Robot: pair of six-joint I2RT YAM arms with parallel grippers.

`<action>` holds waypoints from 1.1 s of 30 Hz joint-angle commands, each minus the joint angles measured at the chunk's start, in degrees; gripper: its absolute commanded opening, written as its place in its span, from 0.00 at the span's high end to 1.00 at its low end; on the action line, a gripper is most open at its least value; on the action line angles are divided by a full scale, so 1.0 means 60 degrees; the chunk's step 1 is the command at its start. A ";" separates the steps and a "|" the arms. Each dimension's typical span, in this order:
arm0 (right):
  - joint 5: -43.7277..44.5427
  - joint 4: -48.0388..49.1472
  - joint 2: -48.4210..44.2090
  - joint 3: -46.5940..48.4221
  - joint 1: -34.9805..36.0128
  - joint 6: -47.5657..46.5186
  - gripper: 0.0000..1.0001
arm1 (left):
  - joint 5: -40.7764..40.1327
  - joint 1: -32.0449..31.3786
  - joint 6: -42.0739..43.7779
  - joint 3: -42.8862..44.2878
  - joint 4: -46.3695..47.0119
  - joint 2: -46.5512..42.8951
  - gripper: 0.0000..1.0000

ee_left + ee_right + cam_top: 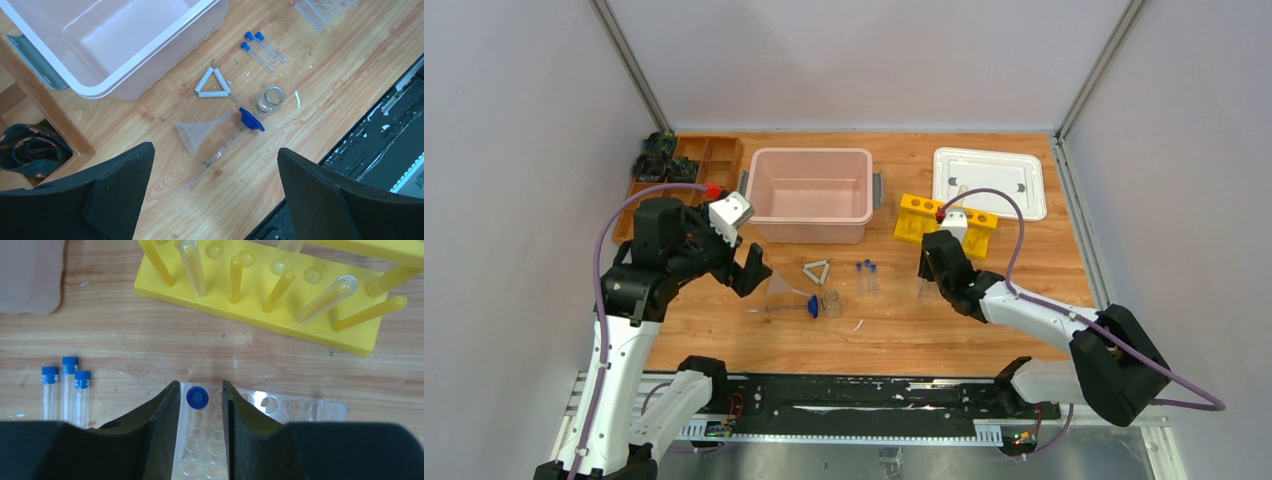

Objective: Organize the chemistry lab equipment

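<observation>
Three blue-capped vials (866, 272) lie on the table, also seen in the left wrist view (260, 47) and the right wrist view (65, 390). A pale triangle (212, 85), a tiny beaker (271, 99), a clear funnel (200, 132) and a clear glass tube (220, 152) with a blue end lie near them. My left gripper (215, 192) is wide open and empty, above the table beside the tube. My right gripper (201, 387) hovers over the clear vial tray (280, 405). Its jaws stand slightly apart on either side of one blue-capped vial (197, 397) that stands in the tray. The yellow holed rack (260, 305) holds clear tubes.
A pink bin (809, 195) stands at the back centre. A brown wooden compartment tray (689, 165) with dark parts is at the back left, and a white lid (989, 180) at the back right. The black rail (854, 395) runs along the near edge.
</observation>
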 commanded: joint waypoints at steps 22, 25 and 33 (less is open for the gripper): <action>-0.2012 -0.3608 0.1908 0.3965 0.2081 0.1372 0.65 | -0.0076 -0.0024 -0.0222 0.0340 0.0019 0.0030 0.00; -0.1868 -0.3557 0.2638 0.4097 0.2233 0.1635 0.65 | -0.0142 -0.0024 -0.0208 0.0331 0.0006 -0.0072 0.00; -0.1119 -0.3539 0.3637 0.4178 0.2247 0.1979 0.71 | 0.0036 -0.0024 0.0051 0.0336 -0.0105 -0.0190 0.00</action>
